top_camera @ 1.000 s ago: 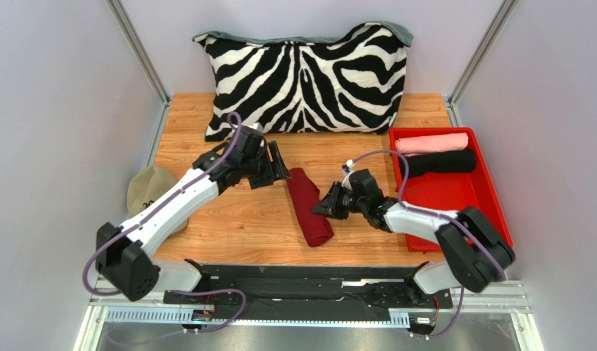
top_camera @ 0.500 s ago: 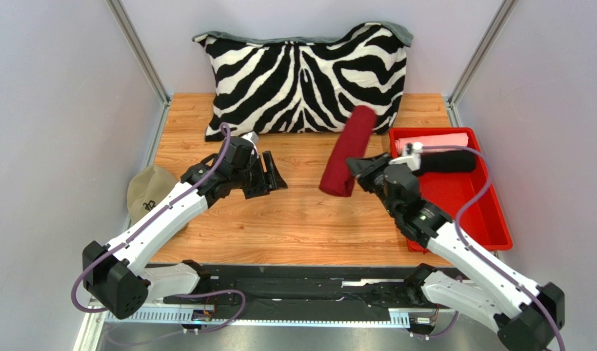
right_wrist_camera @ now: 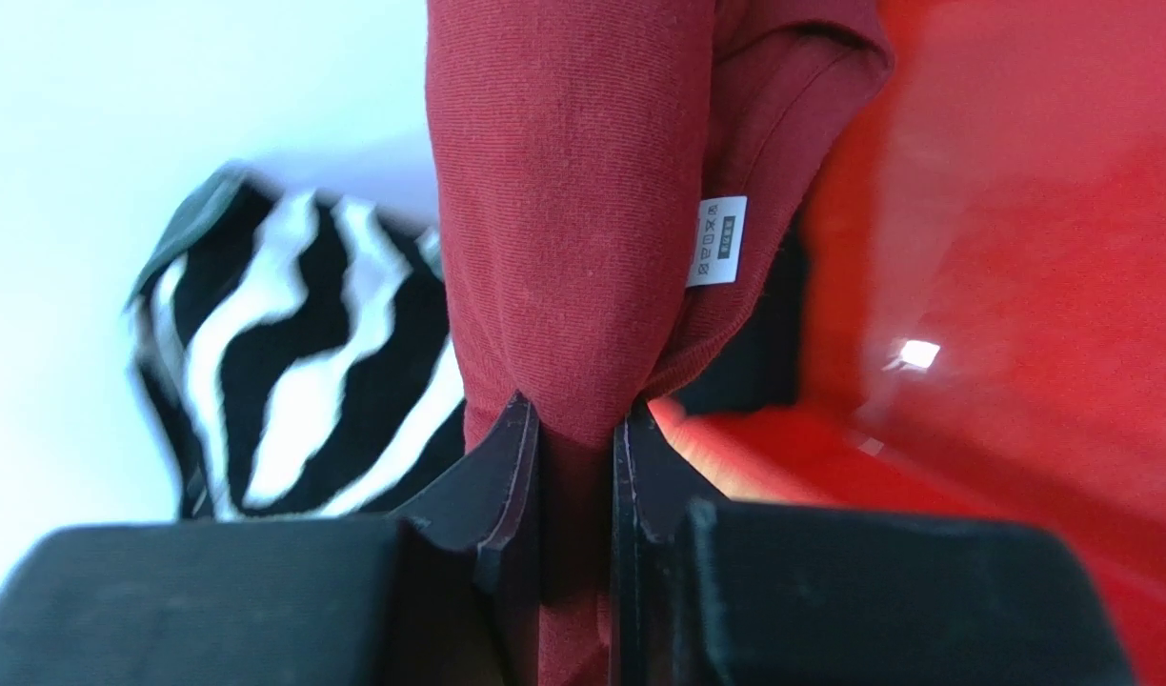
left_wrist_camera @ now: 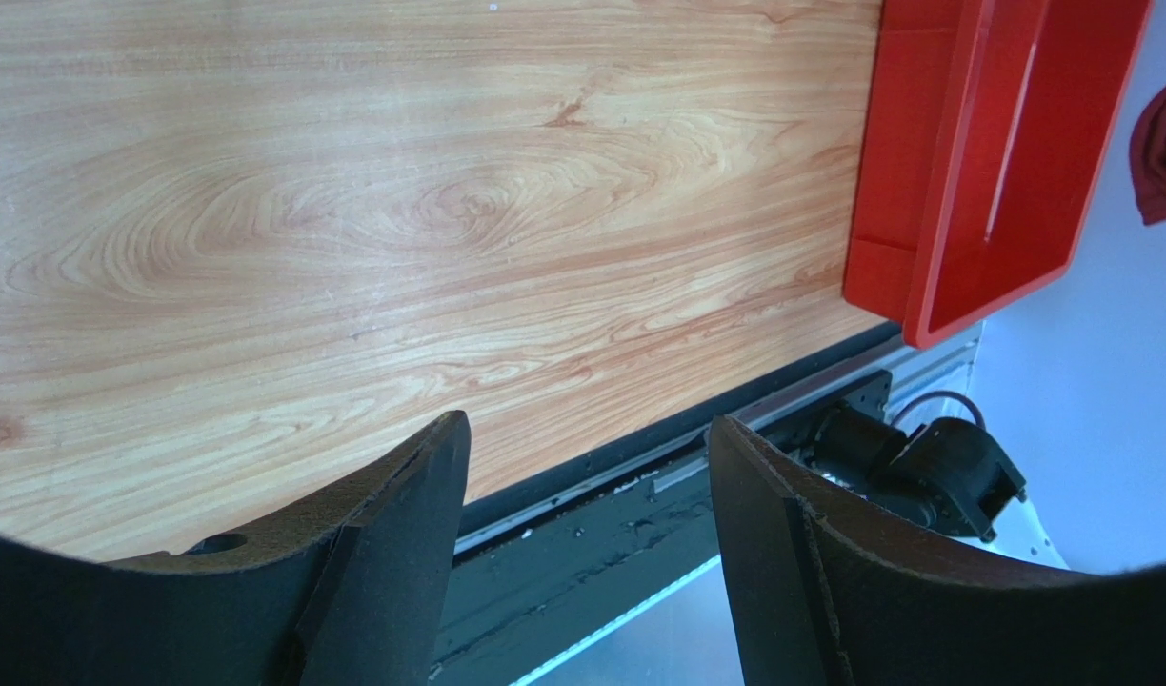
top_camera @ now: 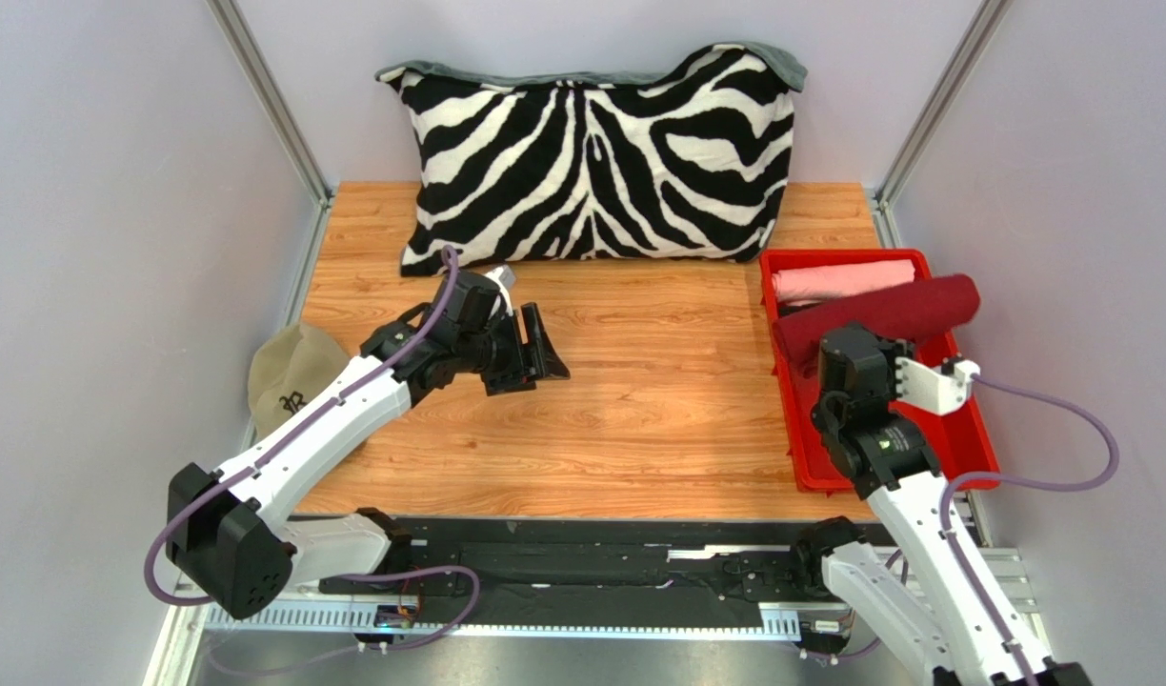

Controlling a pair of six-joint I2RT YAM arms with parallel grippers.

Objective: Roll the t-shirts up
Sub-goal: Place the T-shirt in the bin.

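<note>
Over the red tray (top_camera: 967,436) at the right edge of the surface (top_camera: 660,408), the right gripper (top_camera: 837,343) has the maroon t-shirt (top_camera: 889,312) clamped. The right wrist view shows both fingers nearly together, with a fold of maroon cloth (right_wrist_camera: 582,215) pinched between the tips of the gripper (right_wrist_camera: 575,429). The shirt is a rolled bundle. From the top view it lies crosswise over the far half of the tray, its left end towards the gripper and its right end reaching past the tray's right rim. The roll is held clear of the tray floor (right_wrist_camera: 1061,286). A white label (right_wrist_camera: 716,240) shows on the side of the roll.

A pale pink t-shirt (top_camera: 844,276), also rolled, lies in the tray against its far wall, just beyond the maroon roll. A dark shape sits behind the maroon cloth in the right wrist view; its identity cannot be confirmed.

The left gripper (top_camera: 540,349) is positioned over bare wood left of centre. Its jaws stand wide apart, and the left wrist view shows the gripper (left_wrist_camera: 589,450) with nothing in it, the wood surface (left_wrist_camera: 403,215) below and the tray (left_wrist_camera: 975,172) to the side.

A zebra-striped pillow (top_camera: 596,150) stands at the far edge of the surface. A khaki cap (top_camera: 291,375) lies at the left edge, beside the left arm.
</note>
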